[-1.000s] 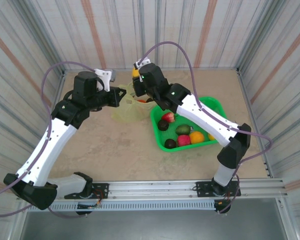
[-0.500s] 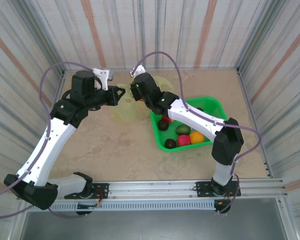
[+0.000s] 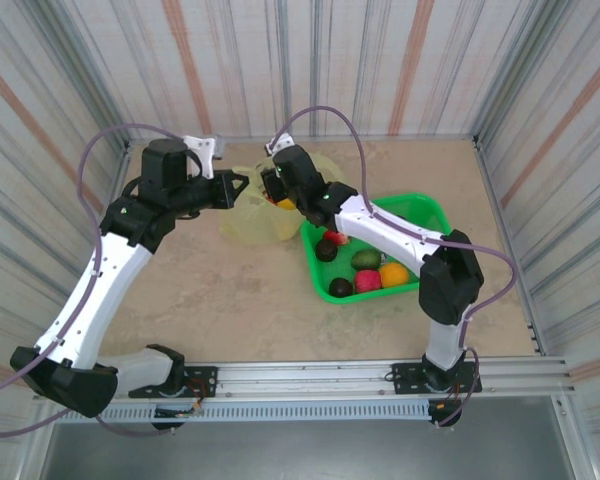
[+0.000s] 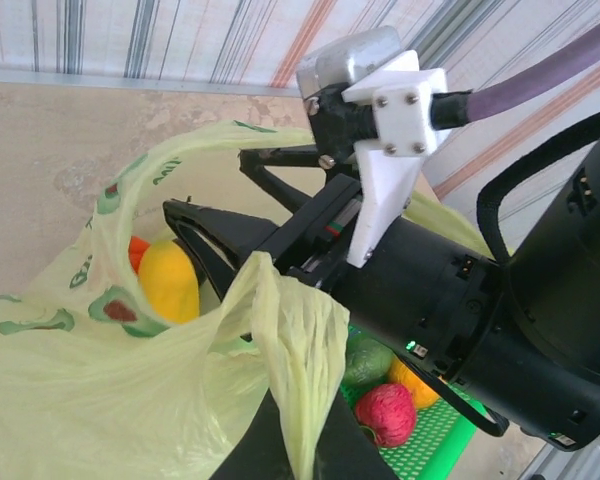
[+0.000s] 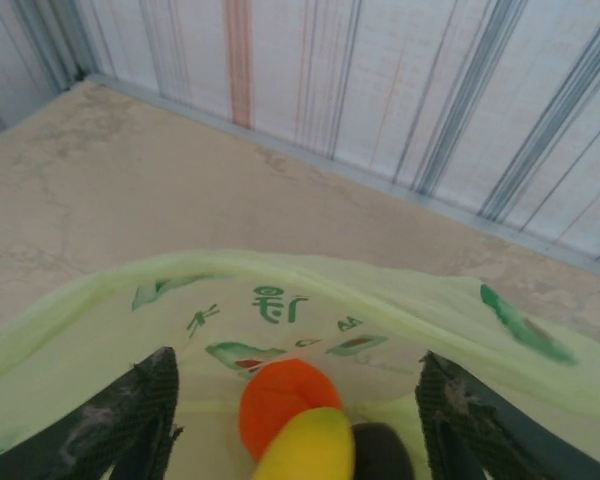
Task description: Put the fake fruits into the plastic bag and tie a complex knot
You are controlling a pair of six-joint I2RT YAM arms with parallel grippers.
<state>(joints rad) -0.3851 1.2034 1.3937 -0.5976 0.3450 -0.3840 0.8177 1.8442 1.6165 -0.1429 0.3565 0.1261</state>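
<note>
Now the filling step is in hand. The right gripper (image 5: 298, 368) hangs over the bag (image 3: 248, 226) with jaws released, and a yellow fruit (image 4: 170, 282) lies inside beside an orange fruit (image 5: 278, 395). The left gripper (image 3: 242, 188) is clenched on the bag's rim. Next, I judge, the right one must fetch more fruits (image 3: 368, 280) from the basket (image 3: 425, 212). The bag is thin, pale green and wrinkled, and it stands at the far middle of the table (image 3: 230, 295).

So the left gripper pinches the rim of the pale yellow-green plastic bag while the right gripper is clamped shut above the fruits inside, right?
Not shut: the right wrist view shows the right gripper open, jaws spread above the yellow plastic fruit and orange plastic fruit in the plastic bag. The left gripper does pinch its rim.
</note>
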